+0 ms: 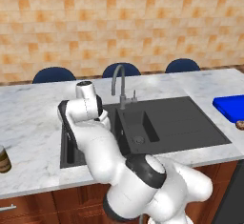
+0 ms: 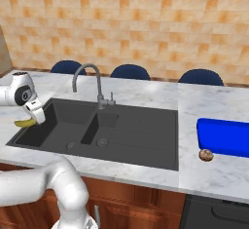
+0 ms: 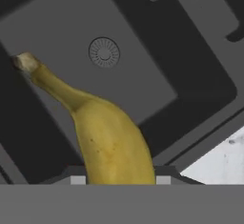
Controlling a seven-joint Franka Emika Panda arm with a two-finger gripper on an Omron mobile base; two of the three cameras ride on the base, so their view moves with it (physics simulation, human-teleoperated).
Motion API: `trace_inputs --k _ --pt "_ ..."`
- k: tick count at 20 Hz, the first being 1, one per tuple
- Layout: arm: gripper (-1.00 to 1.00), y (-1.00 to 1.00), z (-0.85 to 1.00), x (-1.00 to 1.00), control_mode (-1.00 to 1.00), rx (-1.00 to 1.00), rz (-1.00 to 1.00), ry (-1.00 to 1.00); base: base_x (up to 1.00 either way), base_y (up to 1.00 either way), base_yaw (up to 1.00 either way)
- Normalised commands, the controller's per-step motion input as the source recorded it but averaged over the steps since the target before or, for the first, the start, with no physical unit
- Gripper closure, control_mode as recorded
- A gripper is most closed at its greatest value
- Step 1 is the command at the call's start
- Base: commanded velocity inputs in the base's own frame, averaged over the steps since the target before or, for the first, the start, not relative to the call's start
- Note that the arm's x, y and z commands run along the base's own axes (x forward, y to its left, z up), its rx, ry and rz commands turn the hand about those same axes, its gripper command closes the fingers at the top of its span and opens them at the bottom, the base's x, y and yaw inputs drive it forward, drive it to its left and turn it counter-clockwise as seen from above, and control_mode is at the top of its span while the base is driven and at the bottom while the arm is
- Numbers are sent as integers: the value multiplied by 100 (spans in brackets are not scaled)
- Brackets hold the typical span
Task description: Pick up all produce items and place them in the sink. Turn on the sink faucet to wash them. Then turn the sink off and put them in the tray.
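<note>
Brown jar (image 1: 4, 159), perhaps chairs (image 2: 130, 72) behind.

You have two base cameras behind the arm, left and right, both looking forward and down at the same sink (image 1: 171, 123) and faucet (image 2: 92, 84). Your hand camera looks closely down into a basin.

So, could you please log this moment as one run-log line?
phase: carrying produce to sink | gripper: shut on banana | banana: above sink basin | brown ball: on counter by tray | faucet: no water visible
</note>
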Motion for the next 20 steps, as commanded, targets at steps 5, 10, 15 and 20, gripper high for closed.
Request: trace_inputs --k 5,10,15,20 --pt "100 -63 0 11 -100 0 0 0 0 0 0" --pt "100 -45 -3 28 -100 0 0 0 0 0 0" --pt "100 -23 -13 43 -100 0 0 0 0 0 0" --pt "100 -5 -16 31 -100 0 0 0 0 0 0"
